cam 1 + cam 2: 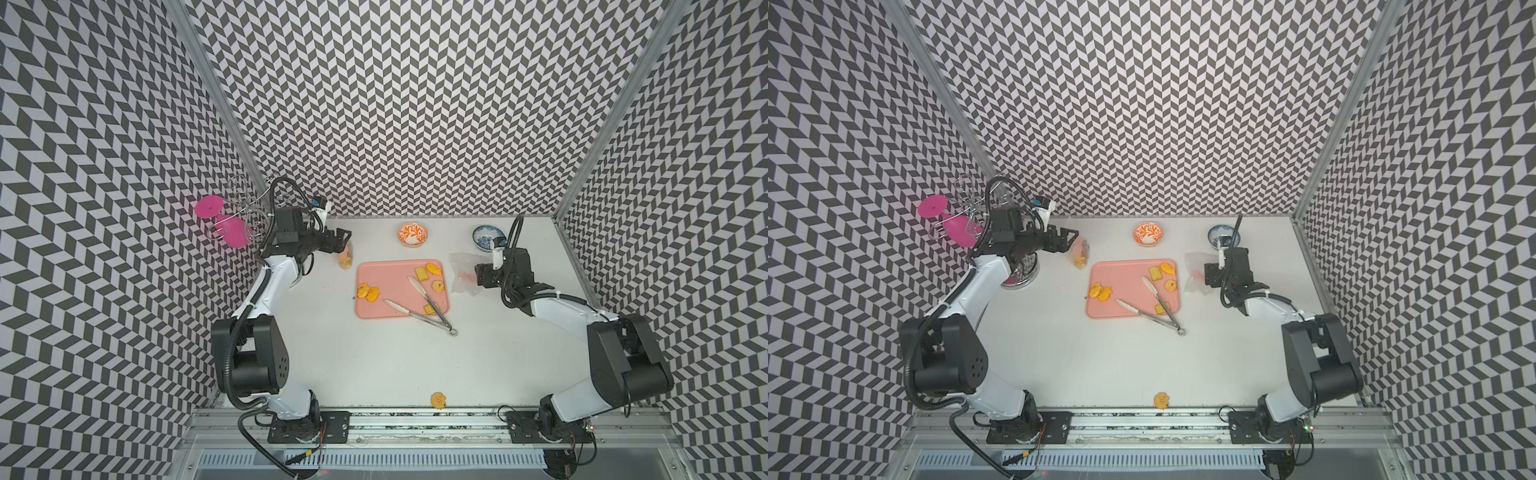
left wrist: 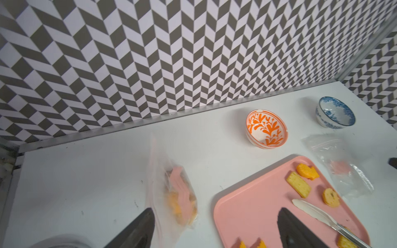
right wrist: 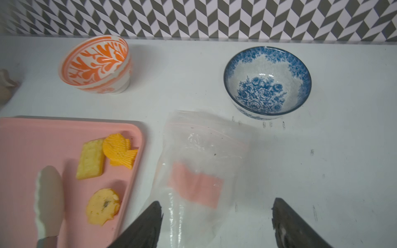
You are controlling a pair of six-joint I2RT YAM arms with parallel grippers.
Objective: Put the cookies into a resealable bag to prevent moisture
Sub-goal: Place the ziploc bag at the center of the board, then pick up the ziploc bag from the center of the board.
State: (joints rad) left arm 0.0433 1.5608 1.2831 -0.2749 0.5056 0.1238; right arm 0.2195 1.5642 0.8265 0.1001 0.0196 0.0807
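Left claw (image 2: pixel 216 223): fingers stand wide apart and clamp nothing. Just beside one finger a clear bag (image 2: pixel 171 193) with a pink label sits on the white bench (image 1: pixel 374 365), off the far left corner of the pink tray (image 1: pixel 386 274). It holds several yellow-orange cookies (image 1: pixel 345 261), and its outline is blurred in the left wrist view. Right claw (image 3: pixel 217 214): fingers also apart, gripping nothing, poised over a second clear bag (image 3: pixel 204 161), which lies flat and empty on the bench, just beside the tray's right edge. Loose cookies remain on the tray: a cluster near its left edge (image 1: pixel 368 292); a rectangular one (image 1: pixel 421 273) touching a fish-shaped one (image 1: pixel 433 270) at the far right corner; a round one (image 1: pixel 437 285) near them; and a square one (image 1: pixel 430 308) between the arms of the metal tongs (image 1: pixel 419 309). The tongs lie across the tray's near right corner, ring end on the bench. One stray cookie (image 1: pixel 438 400) lies at the bench's front edge, well apart from everything else. An orange bowl (image 1: pixel 412 234) and a blue bowl (image 1: pixel 484 237) stand near the back wall.
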